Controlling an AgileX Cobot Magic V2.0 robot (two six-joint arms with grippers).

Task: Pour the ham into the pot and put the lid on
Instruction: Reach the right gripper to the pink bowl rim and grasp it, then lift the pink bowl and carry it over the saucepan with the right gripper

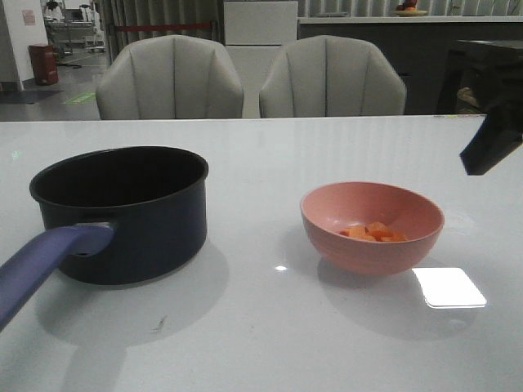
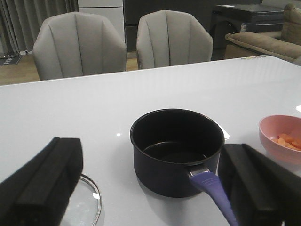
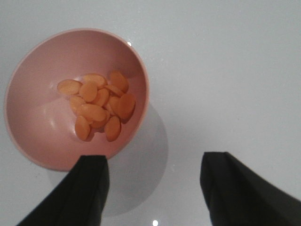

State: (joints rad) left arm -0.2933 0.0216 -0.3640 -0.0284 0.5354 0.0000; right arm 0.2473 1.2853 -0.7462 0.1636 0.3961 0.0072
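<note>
The dark navy pot (image 1: 122, 208) stands empty on the white table, its purple-blue handle (image 1: 45, 261) pointing toward the front edge. To its right, the pink bowl (image 1: 372, 224) holds the ham (image 1: 374, 233), a small heap of orange chunks (image 3: 96, 106). My right gripper (image 3: 154, 160) hovers open over the table beside the bowl (image 3: 75, 99), holding nothing; one finger (image 3: 89, 188) overlaps the rim in that view. My left gripper (image 2: 153, 146) is open and empty, short of the pot (image 2: 176, 150). The glass lid (image 2: 84, 202) lies flat beside the pot, partly hidden behind a finger (image 2: 47, 179).
Two grey chairs (image 1: 172, 77) (image 1: 331, 77) stand behind the table's far edge. A bright light reflection (image 1: 448, 287) lies on the tabletop in front of the bowl. A dark part of the right arm (image 1: 490, 147) hangs at the right edge of the front view.
</note>
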